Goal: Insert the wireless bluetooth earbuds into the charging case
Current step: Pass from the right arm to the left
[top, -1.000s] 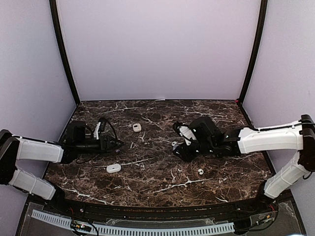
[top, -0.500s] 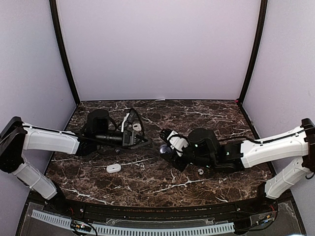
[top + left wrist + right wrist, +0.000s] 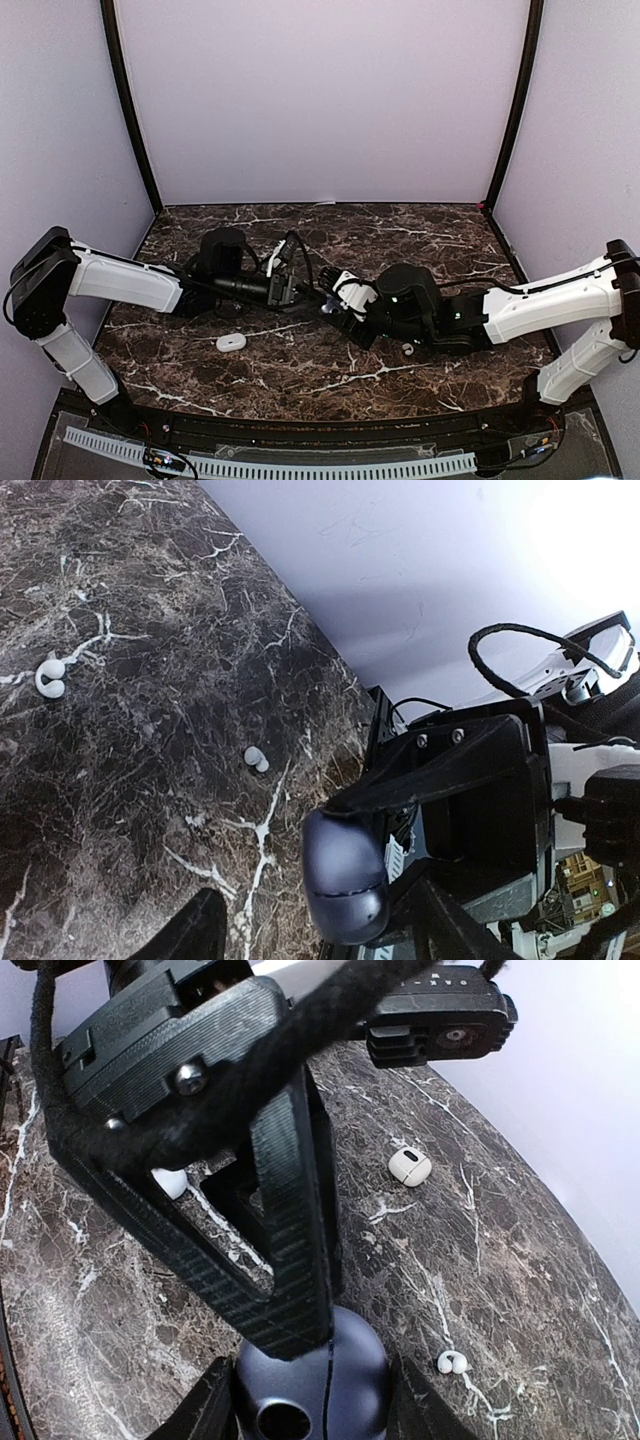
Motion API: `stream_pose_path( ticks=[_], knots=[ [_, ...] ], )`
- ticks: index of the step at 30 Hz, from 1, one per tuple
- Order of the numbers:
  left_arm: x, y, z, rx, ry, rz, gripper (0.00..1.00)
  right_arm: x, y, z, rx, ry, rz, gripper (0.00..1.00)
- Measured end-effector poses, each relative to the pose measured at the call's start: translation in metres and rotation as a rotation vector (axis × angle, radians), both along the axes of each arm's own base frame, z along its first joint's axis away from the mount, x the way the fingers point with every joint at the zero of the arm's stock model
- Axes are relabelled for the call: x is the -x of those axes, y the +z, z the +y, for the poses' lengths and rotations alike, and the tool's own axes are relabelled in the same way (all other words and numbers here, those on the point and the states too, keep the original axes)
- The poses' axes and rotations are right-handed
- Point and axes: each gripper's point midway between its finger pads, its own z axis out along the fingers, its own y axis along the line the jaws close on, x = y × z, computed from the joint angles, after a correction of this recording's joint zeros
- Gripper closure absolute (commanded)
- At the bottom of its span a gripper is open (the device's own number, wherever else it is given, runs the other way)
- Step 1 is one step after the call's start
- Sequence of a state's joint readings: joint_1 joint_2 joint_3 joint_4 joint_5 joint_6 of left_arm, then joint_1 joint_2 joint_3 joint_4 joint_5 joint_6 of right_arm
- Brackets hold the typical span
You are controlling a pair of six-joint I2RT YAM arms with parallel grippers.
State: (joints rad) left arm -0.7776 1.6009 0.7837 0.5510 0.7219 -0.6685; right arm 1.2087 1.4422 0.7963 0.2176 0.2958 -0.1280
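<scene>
The right jaws are clamped on the sides of a dark blue charging case (image 3: 310, 1380) over the middle of the tabletop (image 3: 300, 365). The left jaws face it from the left, spread wide and holding nothing. A pale earbud (image 3: 407, 348) lies loose on the near side of the right arm (image 3: 540, 300), a second earbud (image 3: 256, 758) lies apart from the case, and a white oval case (image 3: 231, 342) sits near of the left arm (image 3: 130, 285).
</scene>
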Motion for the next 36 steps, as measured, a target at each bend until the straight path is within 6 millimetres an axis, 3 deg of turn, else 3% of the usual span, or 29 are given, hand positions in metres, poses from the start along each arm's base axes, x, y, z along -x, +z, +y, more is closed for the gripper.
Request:
stream_pose_path(
  ticks=[12, 15, 21, 24, 29, 36],
  knots=[
    [0.009, -0.011, -0.008, -0.025, -0.053, 0.02, 0.59, -0.002, -0.004, 0.008, 0.018, 0.004, -0.002, 0.68],
    [0.01, -0.012, -0.009, -0.025, -0.062, 0.021, 0.68, -0.002, -0.007, 0.01, 0.028, 0.005, -0.001, 0.62],
    [0.012, -0.014, -0.006, -0.034, -0.066, 0.006, 0.69, 0.001, -0.009, 0.011, 0.03, 0.013, 0.011, 0.33],
    [0.017, -0.018, 0.001, -0.05, -0.069, -0.024, 0.69, 0.007, -0.006, 0.01, -0.001, 0.035, 0.025, 0.25],
    [0.026, -0.022, 0.012, -0.066, -0.092, -0.107, 0.69, 0.017, 0.0, -0.001, -0.081, 0.087, 0.097, 0.23],
    [0.043, -0.027, 0.024, -0.052, -0.163, -0.227, 0.69, 0.004, 0.023, -0.011, -0.242, 0.151, 0.236, 0.24]
  ],
)
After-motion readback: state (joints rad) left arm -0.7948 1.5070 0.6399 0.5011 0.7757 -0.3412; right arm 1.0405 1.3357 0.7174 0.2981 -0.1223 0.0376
